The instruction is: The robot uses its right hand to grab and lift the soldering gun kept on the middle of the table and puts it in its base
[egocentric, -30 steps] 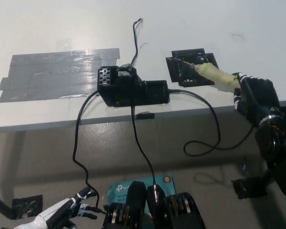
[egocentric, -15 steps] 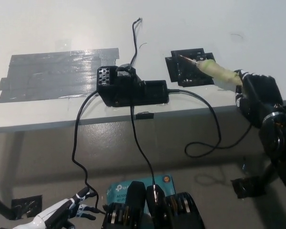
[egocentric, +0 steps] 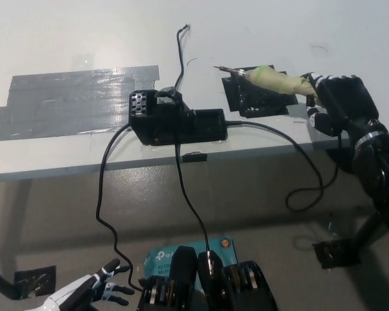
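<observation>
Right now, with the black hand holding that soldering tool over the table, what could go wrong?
The right hand holds the soldering gun by its rear end, so it might slip or tilt. Its black cord hangs in a loop off the table edge and could snag. The tip points toward the black base, where a sideways approach might bump it.

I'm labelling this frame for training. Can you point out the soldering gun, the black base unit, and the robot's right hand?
soldering gun (egocentric: 272,79): head view, on its pale handle.
black base unit (egocentric: 175,120): head view, top of housing.
right hand (egocentric: 340,103): head view, back of the hand.
</observation>
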`<action>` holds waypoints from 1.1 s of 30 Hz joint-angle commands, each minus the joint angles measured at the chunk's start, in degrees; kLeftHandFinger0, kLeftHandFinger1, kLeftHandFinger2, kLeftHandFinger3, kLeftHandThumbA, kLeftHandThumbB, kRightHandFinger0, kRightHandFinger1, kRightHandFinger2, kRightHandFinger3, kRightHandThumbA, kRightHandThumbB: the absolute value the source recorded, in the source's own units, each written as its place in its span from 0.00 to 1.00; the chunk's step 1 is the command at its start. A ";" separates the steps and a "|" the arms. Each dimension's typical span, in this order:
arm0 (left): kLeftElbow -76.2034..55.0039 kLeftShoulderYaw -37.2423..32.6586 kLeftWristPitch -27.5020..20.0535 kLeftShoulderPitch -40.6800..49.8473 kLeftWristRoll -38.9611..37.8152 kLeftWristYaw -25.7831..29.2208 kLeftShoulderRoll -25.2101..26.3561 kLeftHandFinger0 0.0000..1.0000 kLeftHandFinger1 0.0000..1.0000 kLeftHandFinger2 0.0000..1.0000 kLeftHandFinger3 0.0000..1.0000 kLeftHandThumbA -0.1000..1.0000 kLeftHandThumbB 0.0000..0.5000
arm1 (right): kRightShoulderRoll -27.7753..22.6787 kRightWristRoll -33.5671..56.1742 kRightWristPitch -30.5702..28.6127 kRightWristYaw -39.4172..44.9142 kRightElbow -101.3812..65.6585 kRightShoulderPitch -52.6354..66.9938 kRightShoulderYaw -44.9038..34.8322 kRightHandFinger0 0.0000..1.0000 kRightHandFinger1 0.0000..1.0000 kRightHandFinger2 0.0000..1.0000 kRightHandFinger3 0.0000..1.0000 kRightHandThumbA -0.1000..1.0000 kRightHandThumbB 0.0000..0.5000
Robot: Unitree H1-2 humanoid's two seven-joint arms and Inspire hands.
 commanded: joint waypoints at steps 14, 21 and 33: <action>-0.91 0.58 0.69 1.18 -0.37 0.38 1.40 1.00 0.77 0.79 1.00 1.00 0.99 | -0.19 -0.47 -4.96 3.75 -3.65 -9.55 0.11 0.00 0.05 0.42 0.03 0.00 0.01; -0.97 0.39 0.69 1.15 0.02 -0.10 1.77 1.00 0.76 0.77 1.00 1.00 1.00 | -0.94 0.18 -7.67 3.55 -3.27 -9.68 -0.38 0.00 0.00 0.36 0.00 0.00 0.52; -1.31 0.86 0.69 1.60 -0.51 0.38 1.74 1.00 0.76 0.78 1.00 1.00 0.97 | -4.81 1.14 -12.57 6.66 -6.96 -7.50 -0.79 0.00 0.00 0.36 0.04 0.00 0.54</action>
